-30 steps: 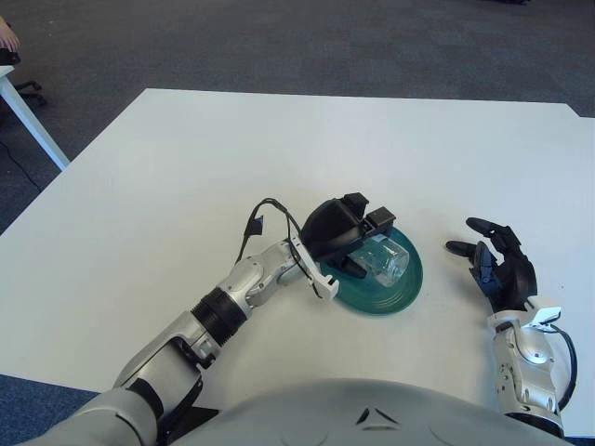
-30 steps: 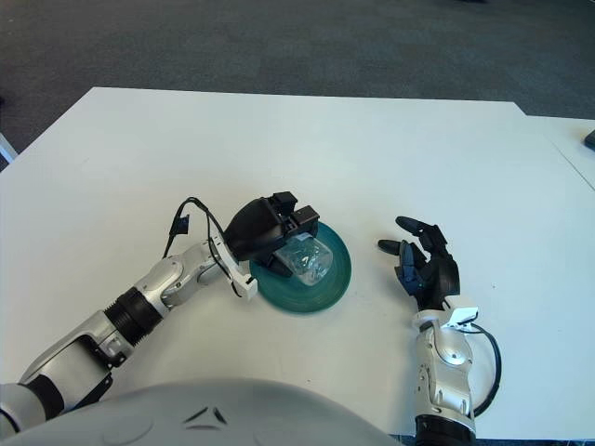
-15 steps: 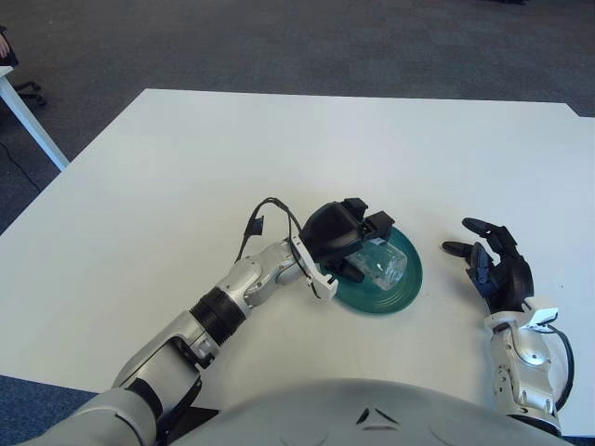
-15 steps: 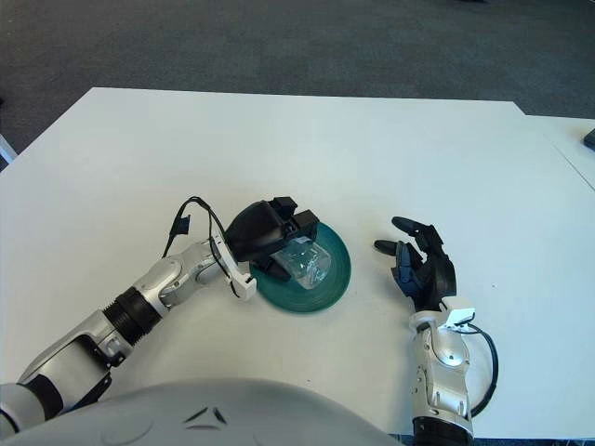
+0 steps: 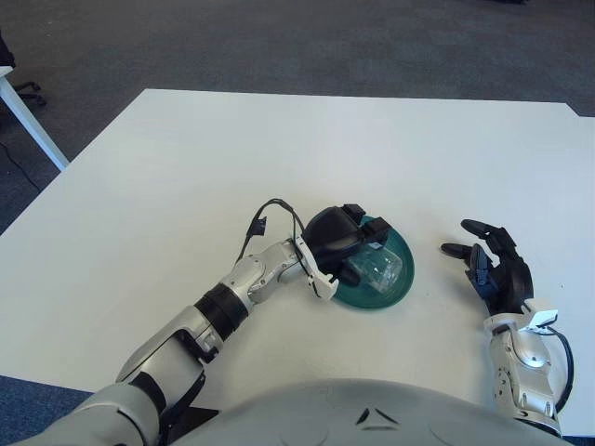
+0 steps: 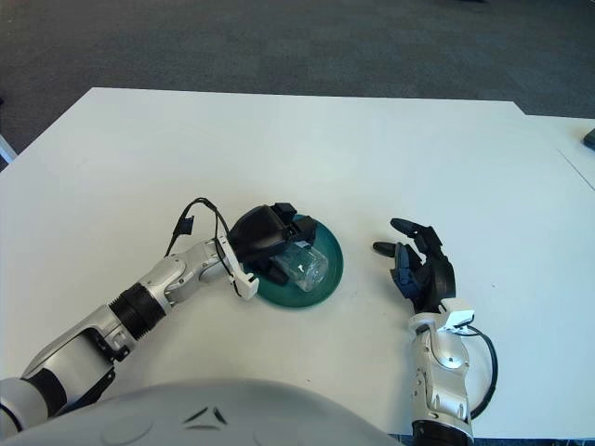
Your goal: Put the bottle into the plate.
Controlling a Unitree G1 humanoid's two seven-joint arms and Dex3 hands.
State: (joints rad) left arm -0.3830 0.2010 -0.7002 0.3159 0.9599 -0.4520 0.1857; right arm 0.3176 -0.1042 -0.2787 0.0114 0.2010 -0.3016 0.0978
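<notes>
1. The white table (image 5: 186,167) runs wide and bare to the far edge and to the left edge; beyond both lies dark carpet (image 5: 279,37).
2. Another table's leg and corner (image 5: 28,116) show at the far left, off the main table and well apart from the work.
3. In the right eye view a second white surface (image 6: 572,139) shows past the table's right edge.
4. The teal plate (image 5: 395,283) sits near the middle of the table, toward the near side, with bare table all round it.
5. The clear bottle (image 5: 375,267) lies on its side inside the plate, its closed base toward the right.
6. The left hand (image 5: 337,243) reaches in over the plate's left rim, its fingers curled round the bottle's left end and holding it.
7. The right hand (image 5: 495,269) shows to the right of the plate, apart from it, fingers spread and holding nothing. I cannot tell whether it touches the table.
</notes>
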